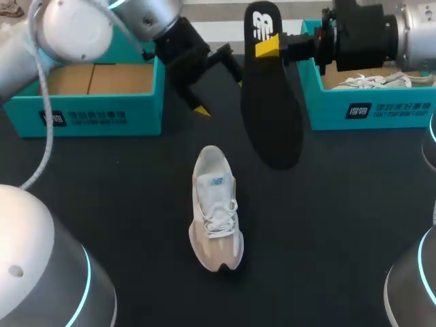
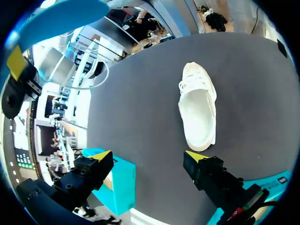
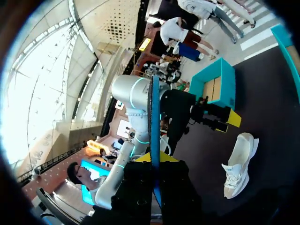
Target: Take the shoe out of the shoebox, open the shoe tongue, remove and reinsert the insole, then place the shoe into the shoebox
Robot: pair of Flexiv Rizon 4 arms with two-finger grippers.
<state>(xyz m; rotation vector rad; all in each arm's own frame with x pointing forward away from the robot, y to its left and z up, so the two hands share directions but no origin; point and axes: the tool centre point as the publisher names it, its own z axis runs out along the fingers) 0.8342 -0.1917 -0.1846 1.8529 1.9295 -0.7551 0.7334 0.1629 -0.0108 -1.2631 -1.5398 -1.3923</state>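
Observation:
A white and beige shoe (image 1: 214, 208) stands upright on the dark table, toe toward the near edge, also in the left wrist view (image 2: 199, 112) and the right wrist view (image 3: 239, 164). My right gripper (image 1: 267, 46) is shut on the black insole (image 1: 269, 102), which hangs in the air behind the shoe, its blue underside (image 2: 56, 21) facing my left wrist. Between the right fingers the insole (image 3: 154, 122) shows edge on. My left gripper (image 1: 219, 95) hovers open and empty beside the insole, behind the shoe; in its own view the left gripper (image 2: 149, 155) has its tips wide apart.
A teal shoebox (image 1: 102, 102) with a cardboard interior sits at the back left. A second teal shoebox (image 1: 371, 109) at the back right holds another white shoe (image 1: 375, 82). Bare dark tabletop (image 1: 122, 204) surrounds the shoe.

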